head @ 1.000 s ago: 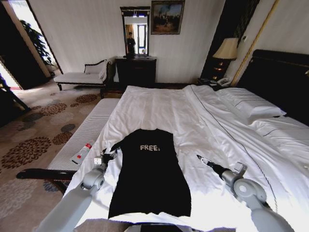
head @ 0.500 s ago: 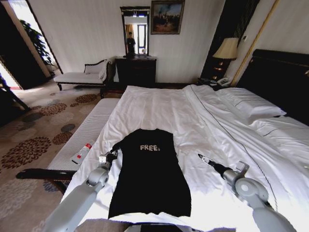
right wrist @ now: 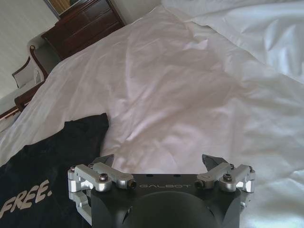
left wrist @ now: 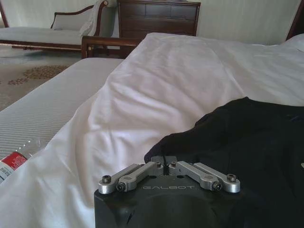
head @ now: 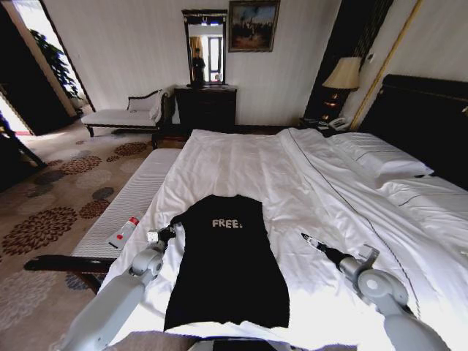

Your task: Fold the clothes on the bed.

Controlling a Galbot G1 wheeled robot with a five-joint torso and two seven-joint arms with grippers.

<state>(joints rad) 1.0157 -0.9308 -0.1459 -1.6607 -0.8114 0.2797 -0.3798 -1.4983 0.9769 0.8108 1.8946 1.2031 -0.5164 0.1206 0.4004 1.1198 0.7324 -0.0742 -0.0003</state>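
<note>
Since a second ago the left gripper [head: 167,232] has been carried from beside the garment's left edge up to its left sleeve, at about 9 o'clock of the garment. Its fingers are closed together on the sleeve's edge, so the next fold appears to be starting. The clothes [head: 227,263] are spread flat on the near part of the bed [head: 248,157]: a black short-sleeved garment with white "FREE." lettering, lightly wrinkled, neck toward 12 o'clock. At about 3 o'clock the right gripper [head: 305,237] is held wide open and empty over the sheet, apart from the fabric.
</note>
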